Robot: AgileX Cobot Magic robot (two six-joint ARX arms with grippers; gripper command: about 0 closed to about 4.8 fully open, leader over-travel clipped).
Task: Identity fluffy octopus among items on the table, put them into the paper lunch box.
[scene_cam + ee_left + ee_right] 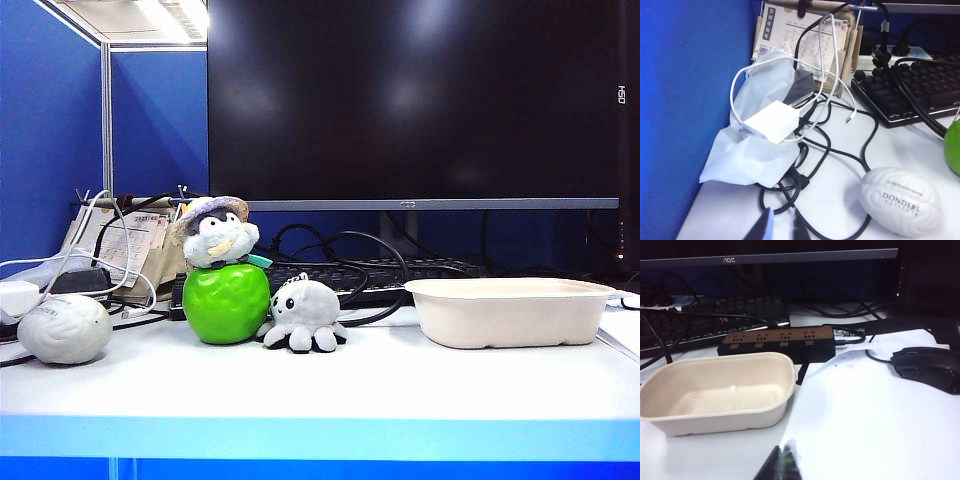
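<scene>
While parked low over the white surface:
Left gripper: jaws parted, nothing held, by tangled cables.
Right gripper: jaws clenched, nothing held.
Small grey plush octopus: beside green apple.
Off-white pulp-paper lunch box: unfilled, well apart from octopus.

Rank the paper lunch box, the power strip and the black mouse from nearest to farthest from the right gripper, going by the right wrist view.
The right gripper sits shut at the near edge of the view.
1. Paper lunch box: empty, closest, off to one side on the table.
2. Black mouse: farther, on the opposite side, on the white paper.
3. Power strip: about as far as the mouse, behind the box; too close to call.
</scene>
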